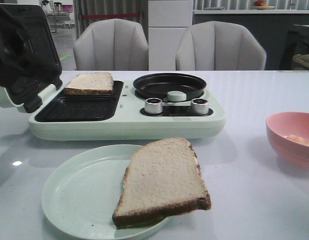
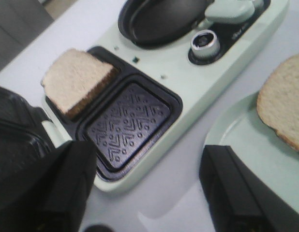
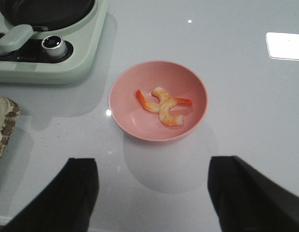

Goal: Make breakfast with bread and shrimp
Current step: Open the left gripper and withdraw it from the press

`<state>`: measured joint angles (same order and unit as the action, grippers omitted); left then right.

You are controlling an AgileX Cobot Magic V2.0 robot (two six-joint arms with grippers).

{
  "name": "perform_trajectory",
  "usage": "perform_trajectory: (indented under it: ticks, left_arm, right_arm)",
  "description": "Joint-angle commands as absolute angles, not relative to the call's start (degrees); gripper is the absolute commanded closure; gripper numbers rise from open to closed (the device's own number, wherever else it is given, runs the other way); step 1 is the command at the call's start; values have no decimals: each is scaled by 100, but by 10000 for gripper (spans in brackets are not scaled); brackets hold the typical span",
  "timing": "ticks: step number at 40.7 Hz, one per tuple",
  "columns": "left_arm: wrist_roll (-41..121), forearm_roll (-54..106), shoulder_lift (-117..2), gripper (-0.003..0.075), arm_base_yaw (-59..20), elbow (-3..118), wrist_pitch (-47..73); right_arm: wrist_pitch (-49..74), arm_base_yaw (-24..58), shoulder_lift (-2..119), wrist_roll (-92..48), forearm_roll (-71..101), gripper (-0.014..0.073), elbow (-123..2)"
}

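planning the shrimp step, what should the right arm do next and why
Probably lower the right gripper straight onto the shrimp: its fingers are open and empty just short of the pink bowl, one bread slice already sits on the grill plate, and the round pan is empty.

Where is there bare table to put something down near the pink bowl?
The white table is bare all around the pink round bowl holding shrimp, most widely on the side away from the pale green breakfast maker. It is crowded in front of that appliance, where the pale green plate carries a bread slice.
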<state>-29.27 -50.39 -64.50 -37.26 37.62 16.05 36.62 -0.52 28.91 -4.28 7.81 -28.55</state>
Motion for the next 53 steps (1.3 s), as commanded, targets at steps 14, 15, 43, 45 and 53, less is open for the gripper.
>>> perform_trajectory:
  ticks: [14,15,43,45,53]
  left_arm:
    - [-767,-1452,-4538,213,-3283,3890,2195]
    - [-803,-1411,-4439,214,-3268,3872,2159]
    - [-810,-754,-3000,213,-3242,3069,2087]
    - [-810,-754,-3000,213,-3242,3069,2087]
    - [-810,-754,-3000,213,-3242,3069,2087]
  right_arm:
    - [3270,-41,2960,-439,758,12,-3055]
    - [3270,-41,2960,-439,758,12,-3055]
    - [3195,-41,2960,-439,763,11,-3049]
    - [3188,-41,2960,-439,763,11,-3049]
    - [3184,-41,2960,-439,891,11,-3049]
